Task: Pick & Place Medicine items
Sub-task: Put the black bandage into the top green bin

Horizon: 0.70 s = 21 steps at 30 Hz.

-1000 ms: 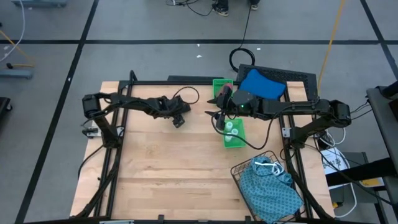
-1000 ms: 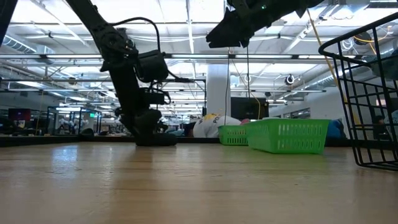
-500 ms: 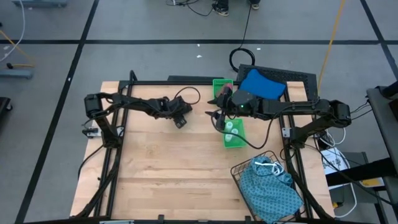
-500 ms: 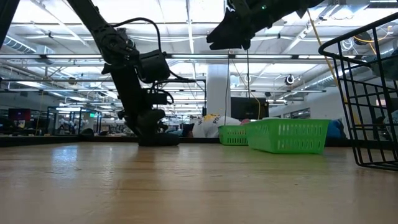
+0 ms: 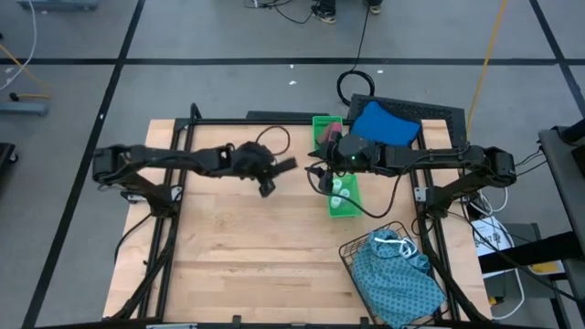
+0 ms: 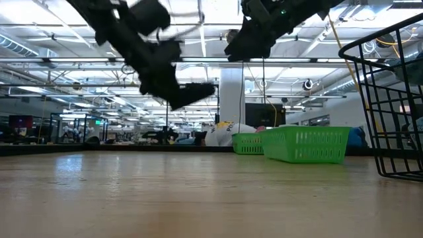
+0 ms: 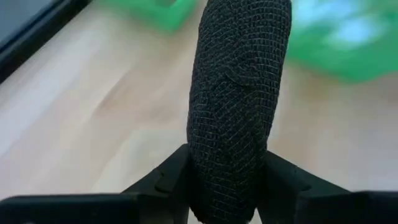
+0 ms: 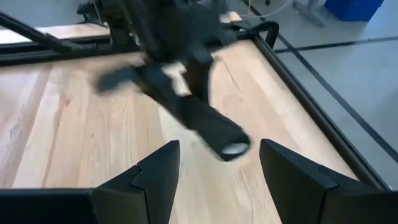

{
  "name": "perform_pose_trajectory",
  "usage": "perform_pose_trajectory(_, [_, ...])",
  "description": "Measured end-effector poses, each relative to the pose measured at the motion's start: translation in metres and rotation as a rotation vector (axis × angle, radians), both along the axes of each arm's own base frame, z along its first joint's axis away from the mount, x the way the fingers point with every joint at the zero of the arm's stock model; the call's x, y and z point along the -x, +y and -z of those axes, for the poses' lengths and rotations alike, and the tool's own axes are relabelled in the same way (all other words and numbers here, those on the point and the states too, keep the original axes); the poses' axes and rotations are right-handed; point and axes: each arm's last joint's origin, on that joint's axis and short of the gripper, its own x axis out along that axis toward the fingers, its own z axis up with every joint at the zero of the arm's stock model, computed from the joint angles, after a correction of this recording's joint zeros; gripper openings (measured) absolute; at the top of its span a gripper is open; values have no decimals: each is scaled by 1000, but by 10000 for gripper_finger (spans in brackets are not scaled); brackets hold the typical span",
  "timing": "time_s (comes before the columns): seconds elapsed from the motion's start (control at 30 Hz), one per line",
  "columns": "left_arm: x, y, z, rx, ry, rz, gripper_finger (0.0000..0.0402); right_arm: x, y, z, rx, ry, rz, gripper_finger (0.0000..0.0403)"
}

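Left gripper (image 5: 274,175) was clenched around the black cylinder (image 7: 239,106), which was held above the bench (image 5: 238,247), beside the green tray (image 5: 345,203). Right gripper (image 5: 320,174) was held released, empty, just beside that tray.

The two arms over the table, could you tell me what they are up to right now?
The left gripper is clamped on a black cylinder and carries it above the wooden table, pointed toward the green trays. The right gripper hangs open and empty over those trays, facing the left arm. A wire basket holding a teal cloth sits near the table's corner.
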Motion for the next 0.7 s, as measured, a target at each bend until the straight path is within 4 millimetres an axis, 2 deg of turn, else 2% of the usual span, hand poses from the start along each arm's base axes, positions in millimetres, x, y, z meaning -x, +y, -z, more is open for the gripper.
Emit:
perform_pose_trajectory(0.13, [-1, -14, -25, -38, -146, 93, 144, 1, 0, 2, -13, 14, 5, 210])
perform_pose_trajectory(0.27, [-4, -28, -41, -32, -275, 187, 144, 3, 0, 14, -25, 18, 11, 210])
perform_pose_trajectory(0.5, [-12, -49, -56, 5, -441, 358, 145, 8, 2, 42, -35, -17, 15, 210])
perform_pose_trajectory(0.7, [-13, -59, -59, -18, -465, 418, 145, 13, 5, 56, -45, -181, -30, 210])
